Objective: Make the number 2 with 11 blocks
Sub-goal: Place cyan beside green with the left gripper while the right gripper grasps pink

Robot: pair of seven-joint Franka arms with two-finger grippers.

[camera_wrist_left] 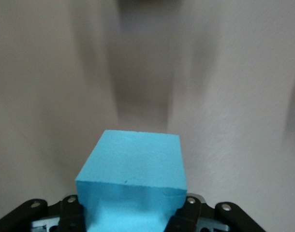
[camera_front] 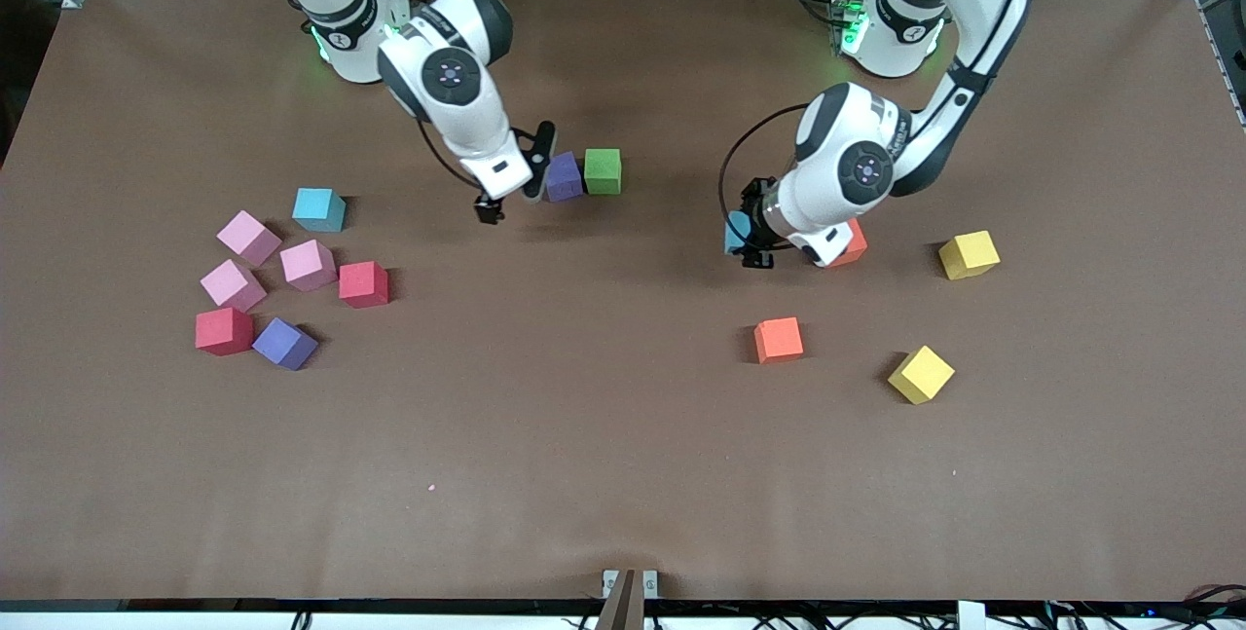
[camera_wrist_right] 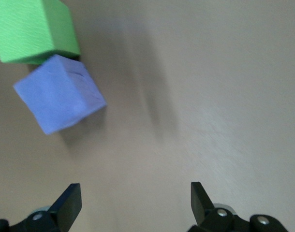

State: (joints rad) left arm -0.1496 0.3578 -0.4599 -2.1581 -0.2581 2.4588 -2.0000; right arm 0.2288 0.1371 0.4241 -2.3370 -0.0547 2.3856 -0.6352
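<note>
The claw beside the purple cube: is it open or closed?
Open. The right gripper shows its two fingers spread with nothing between them, the purple cube lying apart.

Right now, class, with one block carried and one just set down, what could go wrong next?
1. The purple block sits skewed against the green block, so the figure's line may start crooked.
2. The open right gripper is close by it; a careless move could knock the pair.
3. The left gripper, shut on the light blue block, hangs beside an orange block and might bump it.
</note>
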